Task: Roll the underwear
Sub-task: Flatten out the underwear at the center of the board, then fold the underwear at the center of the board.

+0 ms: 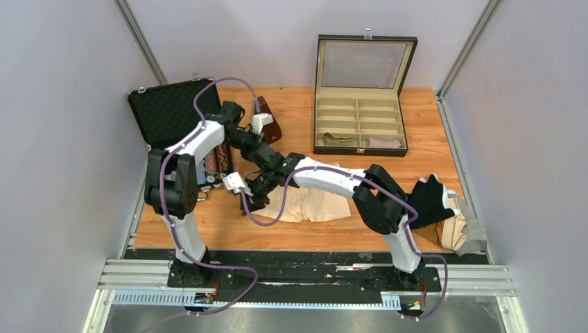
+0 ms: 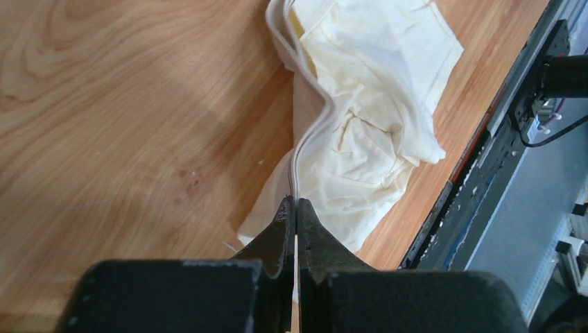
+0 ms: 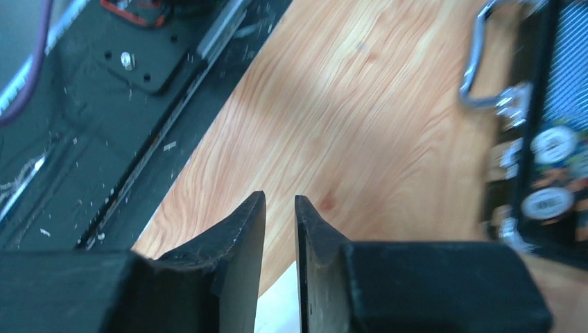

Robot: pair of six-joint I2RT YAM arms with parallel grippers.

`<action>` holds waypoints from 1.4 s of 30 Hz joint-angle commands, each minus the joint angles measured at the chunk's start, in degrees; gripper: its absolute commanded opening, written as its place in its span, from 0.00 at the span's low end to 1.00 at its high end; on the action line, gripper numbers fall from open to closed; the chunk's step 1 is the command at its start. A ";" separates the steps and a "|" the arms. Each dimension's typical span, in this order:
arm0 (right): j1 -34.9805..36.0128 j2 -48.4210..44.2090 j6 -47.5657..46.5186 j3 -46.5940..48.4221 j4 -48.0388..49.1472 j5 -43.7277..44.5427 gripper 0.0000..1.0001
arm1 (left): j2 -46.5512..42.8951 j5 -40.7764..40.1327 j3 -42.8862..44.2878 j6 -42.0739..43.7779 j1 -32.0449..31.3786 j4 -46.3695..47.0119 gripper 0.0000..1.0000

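The cream underwear (image 1: 319, 205) lay crumpled near the counter's (image 1: 208, 229) front edge. The left pincer (image 2: 296, 208) pinched its waistband; the right pincer (image 3: 281, 208) stood slightly parted, empty. Light, limp cloth, probably best gripped at the waistband.

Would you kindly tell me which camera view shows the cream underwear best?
The left wrist view: the cream underwear lies unobstructed, its edge pinched in the left gripper. In the top view the arms cover part; the right wrist view catches only a pale corner.
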 commanded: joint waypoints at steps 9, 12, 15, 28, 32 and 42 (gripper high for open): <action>0.06 6.96 -5.33 -1.61 -1.29 7.50 0.24 | 3.40 -1.28 -4.54 -4.18 -0.14 10.00 0.00; 0.01 7.53 -5.47 -1.03 -0.87 9.02 0.24 | 3.50 -1.18 -4.57 -4.34 -0.19 10.32 0.00; -0.02 7.73 -5.33 -0.76 -0.24 10.37 0.24 | 3.65 -1.13 -4.57 -4.37 -0.14 10.57 0.00; -0.06 10.05 -4.76 0.81 1.34 13.28 0.34 | 4.82 0.08 -3.92 -5.67 -0.14 10.92 0.00; -0.08 11.39 -4.85 1.65 1.21 13.65 0.34 | 4.98 0.39 -3.75 -5.74 -0.14 10.91 0.00; -0.27 10.46 -3.33 1.80 2.92 13.13 0.29 | 5.22 1.56 -3.73 -6.58 -0.14 11.35 0.00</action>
